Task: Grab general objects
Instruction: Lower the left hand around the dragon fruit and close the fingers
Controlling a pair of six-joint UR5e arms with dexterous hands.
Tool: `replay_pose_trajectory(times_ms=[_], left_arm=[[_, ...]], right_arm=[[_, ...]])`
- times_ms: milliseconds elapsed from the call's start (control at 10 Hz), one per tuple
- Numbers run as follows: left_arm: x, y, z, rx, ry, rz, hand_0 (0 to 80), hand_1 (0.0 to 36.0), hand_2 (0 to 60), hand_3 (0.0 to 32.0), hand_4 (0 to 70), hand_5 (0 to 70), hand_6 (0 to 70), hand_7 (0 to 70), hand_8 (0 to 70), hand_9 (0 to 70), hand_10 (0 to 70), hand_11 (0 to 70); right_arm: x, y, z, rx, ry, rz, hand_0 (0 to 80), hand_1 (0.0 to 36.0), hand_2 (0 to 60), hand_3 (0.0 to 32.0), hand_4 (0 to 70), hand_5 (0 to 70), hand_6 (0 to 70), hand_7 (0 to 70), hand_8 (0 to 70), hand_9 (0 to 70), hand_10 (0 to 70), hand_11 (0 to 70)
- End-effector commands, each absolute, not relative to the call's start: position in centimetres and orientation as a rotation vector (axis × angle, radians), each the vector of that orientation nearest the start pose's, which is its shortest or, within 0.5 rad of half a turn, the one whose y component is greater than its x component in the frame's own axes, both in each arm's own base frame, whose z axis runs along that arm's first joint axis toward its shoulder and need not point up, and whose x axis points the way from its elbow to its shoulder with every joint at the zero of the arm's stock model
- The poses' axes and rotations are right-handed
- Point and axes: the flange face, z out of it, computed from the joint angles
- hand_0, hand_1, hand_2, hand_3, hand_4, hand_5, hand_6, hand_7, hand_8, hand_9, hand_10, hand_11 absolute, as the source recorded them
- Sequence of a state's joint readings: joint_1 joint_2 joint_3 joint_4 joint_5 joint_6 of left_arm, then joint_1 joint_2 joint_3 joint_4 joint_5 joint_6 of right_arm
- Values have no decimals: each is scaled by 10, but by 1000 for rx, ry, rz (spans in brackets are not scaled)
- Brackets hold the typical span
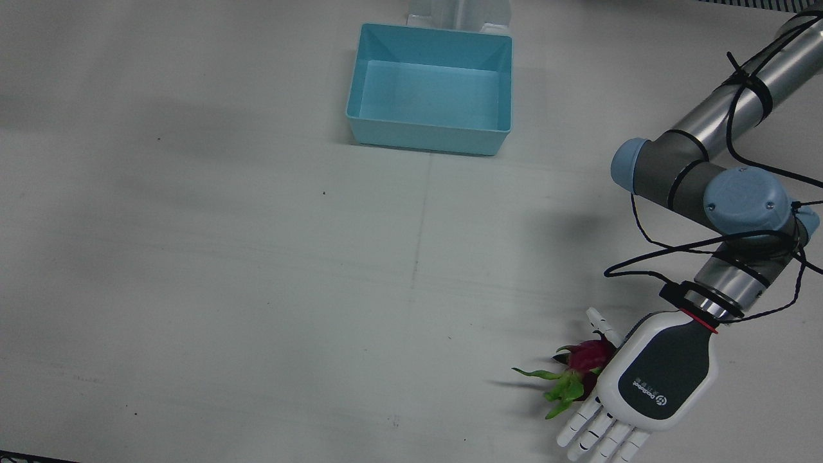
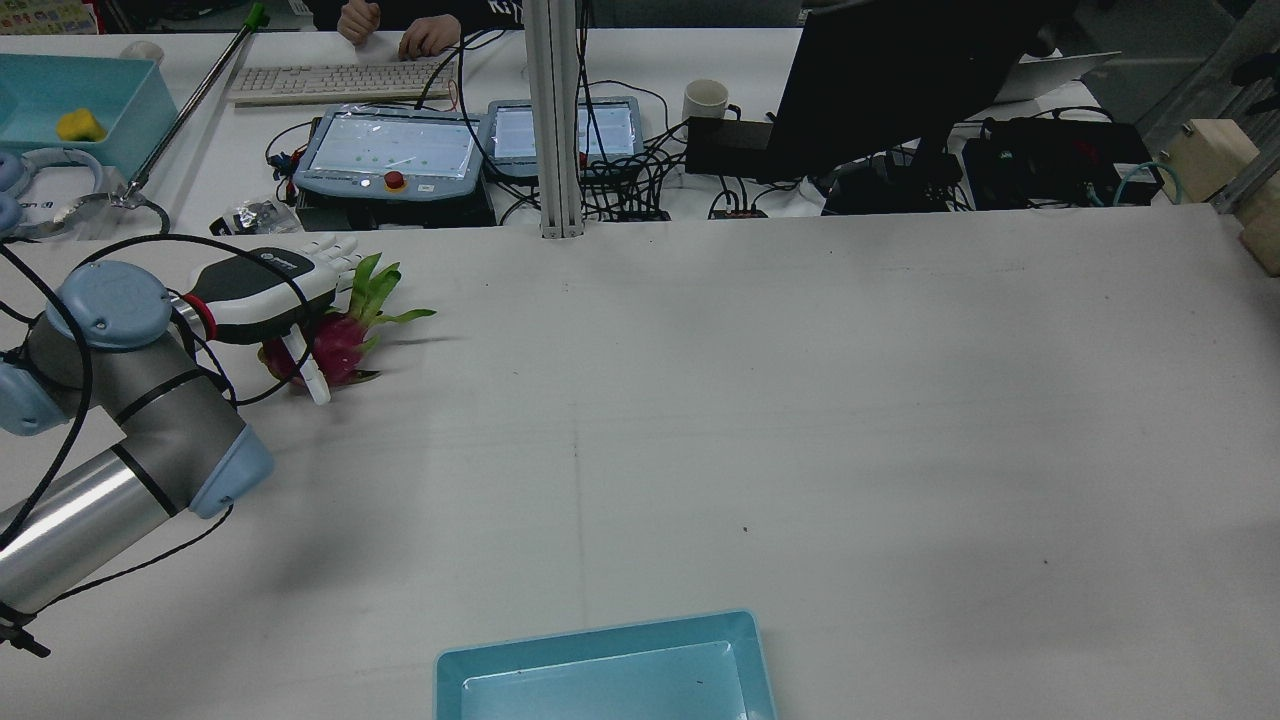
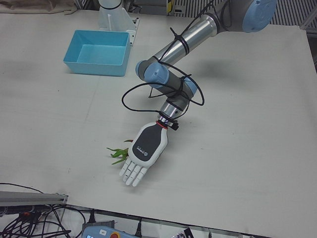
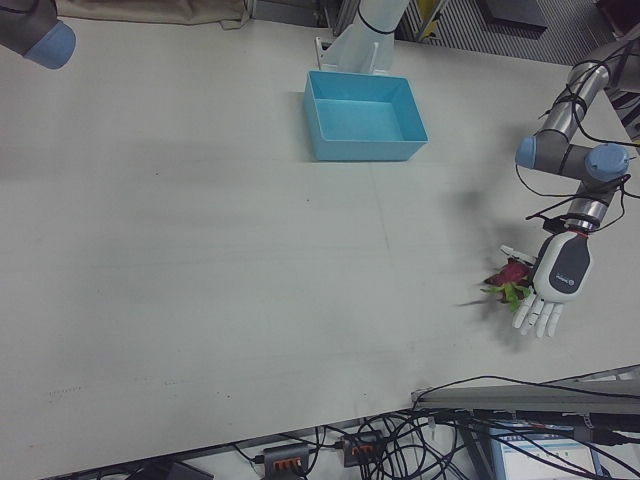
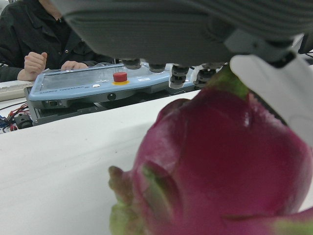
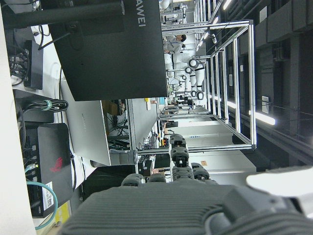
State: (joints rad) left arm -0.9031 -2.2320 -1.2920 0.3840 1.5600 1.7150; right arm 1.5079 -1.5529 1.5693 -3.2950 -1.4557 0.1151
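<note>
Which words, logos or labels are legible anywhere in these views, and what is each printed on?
"HUAWEI", partly cut off at the frame edge: back of the dark monitor, right hand view.
Logo and brand text on the back of the left hand: too small to read.
Sticker on the black box beside the monitor: too small to read.
Colourful print at the rear view's top-left corner: unreadable.

The left hand point(image 1: 656, 379) covers the 3 o'clock side of the dragon fruit point(image 1: 588, 357) in the front view, so contact beneath the palm cannot be told. Its fingertips point(image 1: 614, 450) run off the 6 o'clock edge. In the rear view, the blue bin point(image 2: 600, 670) is cut at 6 o'clock.
</note>
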Motion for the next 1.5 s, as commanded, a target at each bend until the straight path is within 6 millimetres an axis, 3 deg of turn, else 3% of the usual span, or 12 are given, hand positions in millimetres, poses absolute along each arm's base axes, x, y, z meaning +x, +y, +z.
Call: replay_pose_trajectory(times_ms=[0, 100, 200, 400, 600, 700, 900, 1200, 1300, 1400], left_arm=[[344, -653, 451, 845, 1371, -584, 531, 214, 20, 0, 0, 36, 25, 166, 0, 19, 0, 0], [344, -653, 451, 856, 1371, -592, 535, 213, 18, 0, 0, 51, 48, 213, 0, 28, 0, 0], [344, -654, 452, 868, 1365, -603, 530, 193, 7, 0, 46, 85, 119, 340, 13, 54, 0, 13], [344, -654, 452, 871, 1368, -603, 521, 163, 26, 0, 167, 143, 257, 562, 123, 187, 61, 104], [346, -655, 451, 883, 1369, -593, 517, 144, 44, 0, 253, 181, 358, 700, 224, 323, 141, 216], [347, -656, 456, 881, 1366, -593, 518, 140, 59, 0, 293, 204, 401, 700, 265, 383, 174, 262], [369, -645, 462, 864, 1368, -577, 520, 136, 78, 0, 352, 235, 463, 700, 323, 460, 234, 347], [367, -646, 453, 873, 1375, -590, 518, 122, 92, 0, 429, 283, 547, 700, 412, 574, 325, 468], [365, -645, 444, 871, 1384, -595, 514, 139, 191, 0, 452, 285, 564, 700, 433, 612, 363, 517], [363, -642, 432, 873, 1392, -593, 502, 179, 412, 0, 460, 279, 575, 700, 450, 641, 397, 562]], right_arm=[[114, -492, 694, 46, 1991, -2279, 0, 0, 0, 0, 0, 0, 0, 0, 0, 0, 0, 0], [114, -493, 693, 46, 1993, -2277, 0, 0, 0, 0, 0, 0, 0, 0, 0, 0, 0, 0], [114, -492, 694, 46, 1991, -2279, 0, 0, 0, 0, 0, 0, 0, 0, 0, 0, 0, 0], [114, -492, 694, 46, 1991, -2279, 0, 0, 0, 0, 0, 0, 0, 0, 0, 0, 0, 0], [114, -493, 693, 46, 1993, -2277, 0, 0, 0, 0, 0, 0, 0, 0, 0, 0, 0, 0], [114, -492, 694, 46, 1991, -2279, 0, 0, 0, 0, 0, 0, 0, 0, 0, 0, 0, 0], [114, -493, 693, 46, 1993, -2277, 0, 0, 0, 0, 0, 0, 0, 0, 0, 0, 0, 0], [114, -493, 693, 46, 1993, -2277, 0, 0, 0, 0, 0, 0, 0, 0, 0, 0, 0, 0], [114, -493, 693, 46, 1993, -2277, 0, 0, 0, 0, 0, 0, 0, 0, 0, 0, 0, 0], [114, -492, 693, 46, 1993, -2277, 0, 0, 0, 0, 0, 0, 0, 0, 0, 0, 0, 0]])
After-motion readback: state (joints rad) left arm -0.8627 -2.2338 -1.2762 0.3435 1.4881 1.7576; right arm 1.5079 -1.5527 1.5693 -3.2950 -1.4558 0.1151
